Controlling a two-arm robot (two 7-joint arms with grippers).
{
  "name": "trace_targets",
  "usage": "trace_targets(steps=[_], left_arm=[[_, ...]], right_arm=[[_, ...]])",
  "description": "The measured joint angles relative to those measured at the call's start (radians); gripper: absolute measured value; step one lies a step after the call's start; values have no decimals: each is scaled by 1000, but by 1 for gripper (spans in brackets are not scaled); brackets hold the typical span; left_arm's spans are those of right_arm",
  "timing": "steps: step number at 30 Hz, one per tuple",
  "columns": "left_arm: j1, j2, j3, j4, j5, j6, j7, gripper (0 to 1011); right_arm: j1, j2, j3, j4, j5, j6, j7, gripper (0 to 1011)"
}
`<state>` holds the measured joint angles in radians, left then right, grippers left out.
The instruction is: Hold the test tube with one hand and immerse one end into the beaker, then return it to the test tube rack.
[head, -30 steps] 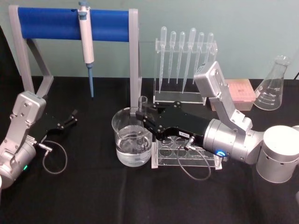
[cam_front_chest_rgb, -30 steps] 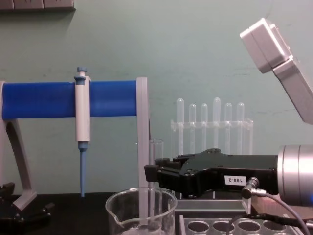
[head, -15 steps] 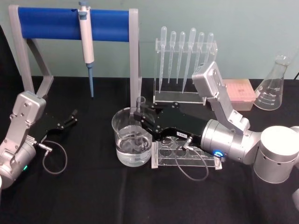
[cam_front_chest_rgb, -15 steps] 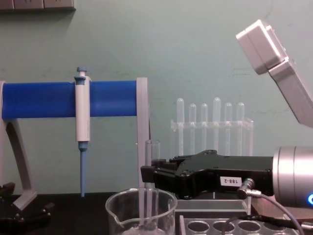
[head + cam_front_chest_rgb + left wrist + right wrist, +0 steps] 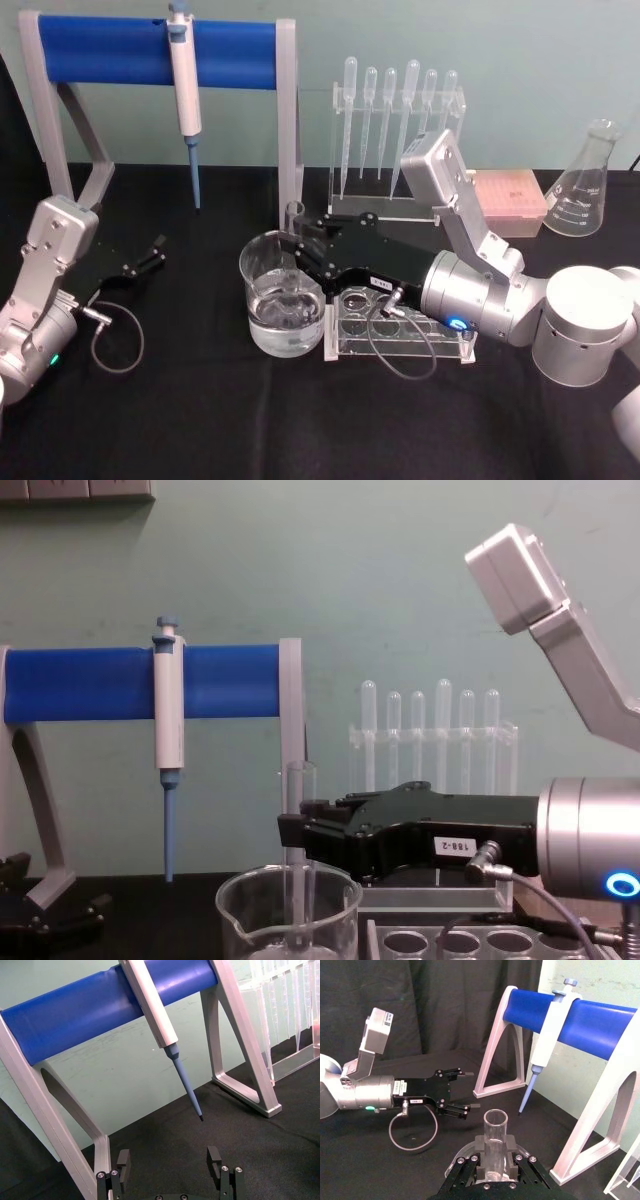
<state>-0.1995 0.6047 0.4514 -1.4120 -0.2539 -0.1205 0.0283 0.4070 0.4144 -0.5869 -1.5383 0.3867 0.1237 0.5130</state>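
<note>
- Clamped with the right gripper on the test tube, jaws closed against the glass from both sides, a short way below the open rim.
- Seen from the right wrist as black fingers hugging the tube, with the rim standing clear above them.
- Reaching in from the right, with the black hand level above the test tube rack and its tip over the beaker.
- Held upright: long axis vertical, open end up, round end down.
- Lower end inside the beaker, near its back wall, down at about the water line; depth of dip too unclear to tell.
- Upper part of the tube rising above the beaker's rim, just in front of the grey post of the blue-bar stand carrying the pipettor.
- Parked at the left on the black table: left gripper, jaws apart, holding nothing, well away from the beaker.
</note>
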Motion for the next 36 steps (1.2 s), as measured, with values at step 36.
trace_targets(steps=[36], left_arm=[[0, 0, 0, 0, 0, 0, 0, 1000]], right_arm=[[7, -24, -6, 38, -20, -13, 14, 243]])
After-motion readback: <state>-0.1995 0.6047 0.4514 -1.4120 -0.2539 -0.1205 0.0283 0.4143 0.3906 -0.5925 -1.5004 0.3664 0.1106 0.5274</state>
